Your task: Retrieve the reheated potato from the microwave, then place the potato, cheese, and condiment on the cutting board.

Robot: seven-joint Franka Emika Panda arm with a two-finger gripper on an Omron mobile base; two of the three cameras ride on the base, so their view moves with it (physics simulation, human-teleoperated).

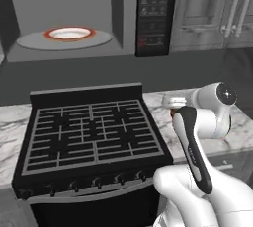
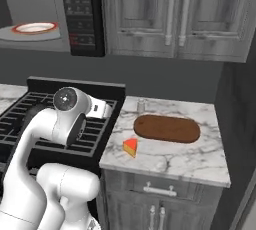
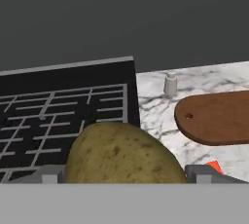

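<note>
Potato fills the space between the gripper's wide-set fingertips — clamped there, its lower part cut off; beyond it to the right lie one cutting board, one condiment and one cheese — mostly hidden; the microwave stands open.

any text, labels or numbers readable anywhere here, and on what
Nothing can be read.
Microwave button panel: rows of pale marks on the buttons, too small and blurred to read.
Shaker bottle, cheese, cutting board, potato, plate, stove: no writing shows on them.
</note>
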